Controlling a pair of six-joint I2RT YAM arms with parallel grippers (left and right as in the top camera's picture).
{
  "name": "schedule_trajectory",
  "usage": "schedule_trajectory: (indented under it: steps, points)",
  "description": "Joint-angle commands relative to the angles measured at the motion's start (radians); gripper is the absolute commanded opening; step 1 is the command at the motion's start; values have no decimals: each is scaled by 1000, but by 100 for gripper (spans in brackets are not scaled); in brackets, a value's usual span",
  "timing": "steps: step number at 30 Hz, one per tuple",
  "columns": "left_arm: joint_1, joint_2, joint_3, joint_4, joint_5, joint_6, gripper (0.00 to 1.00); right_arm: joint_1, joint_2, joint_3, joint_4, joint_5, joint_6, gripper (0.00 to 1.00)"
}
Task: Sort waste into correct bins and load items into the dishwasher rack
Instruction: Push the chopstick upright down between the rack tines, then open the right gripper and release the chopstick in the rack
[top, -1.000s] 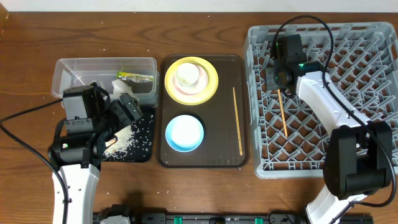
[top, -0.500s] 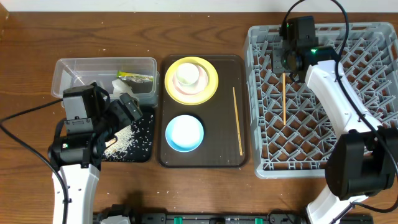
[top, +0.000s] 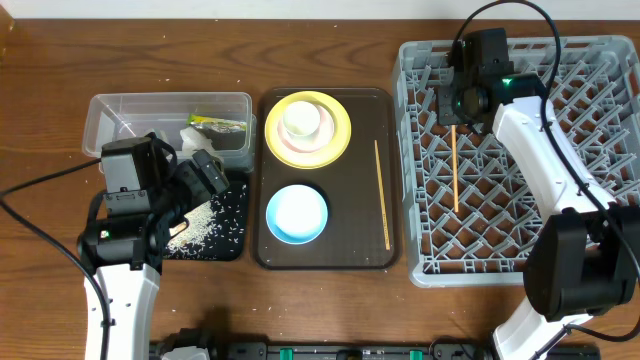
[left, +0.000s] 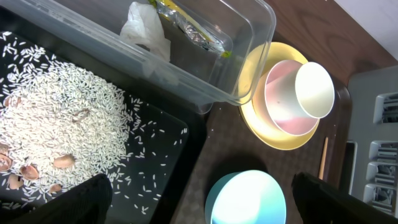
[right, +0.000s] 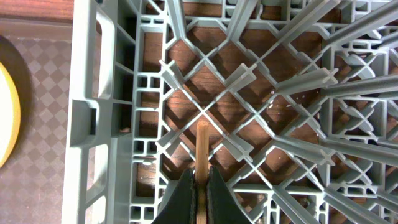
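Right wrist view: right gripper (right: 200, 186) clamped on chopstick (right: 202, 146), above dishwasher rack (right: 84, 118), near rim. I advise lowering stick flat between pegs (right: 245, 74) before release. Left gripper (top: 207, 172) spread wide over black tray (top: 215, 252).

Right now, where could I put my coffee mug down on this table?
Bare wood lies left of the clear tub and in front of the brown tray. The front of the rack is unoccupied too. Crowded: the brown tray, holding plate, bowl and a chopstick, and the rice-strewn black tray under the left gripper.
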Motion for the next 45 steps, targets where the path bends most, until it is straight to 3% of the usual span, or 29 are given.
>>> schedule_trajectory:
  steps: [1, 12, 16, 20, 37, 45]
  points:
    - [4, 0, 22, 0, -2, 12, 95, -12, 16, 16, -2, -11, -18, 1]
    - [4, 0, 22, 0, -2, 13, 95, -10, 49, 16, -6, -10, -28, 2]
    - [4, 0, 22, 0, -2, 13, 95, -10, 49, 16, -5, -9, -28, 20]
    - [4, 0, 22, 0, -2, 13, 95, -4, 49, 16, -5, -2, -35, 29]
    - [4, 0, 22, 0, -2, 13, 96, 16, 43, 21, -29, -66, -12, 33]
    - [4, 0, 22, 0, -2, 13, 95, 114, -8, 129, -241, -67, 64, 36]
